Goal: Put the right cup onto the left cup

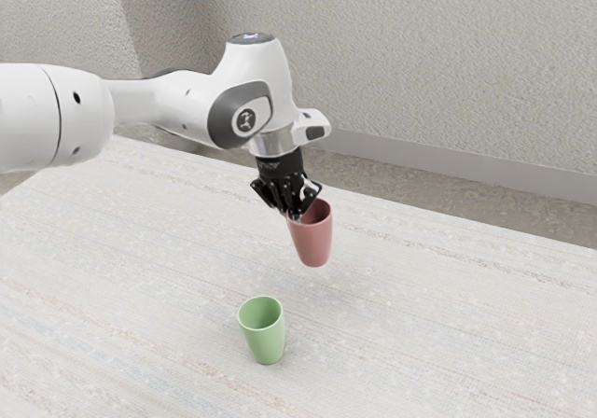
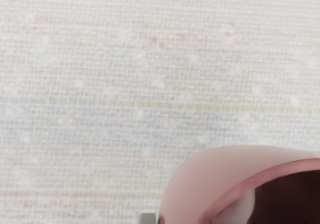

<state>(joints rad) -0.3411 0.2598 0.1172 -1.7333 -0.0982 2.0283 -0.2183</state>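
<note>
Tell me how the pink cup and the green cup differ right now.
The pink cup is dusty rose; the green cup is light green. The pink cup is gripped at its rim by the pincer and looks raised off the table; the green cup stands upright on it, untouched. Both narrow toward the base, open upward and show no handle.

White rounded arm (image 1: 263,73) (grey side cap (image 1: 222,124), round emblem (image 1: 246,120)).
</note>
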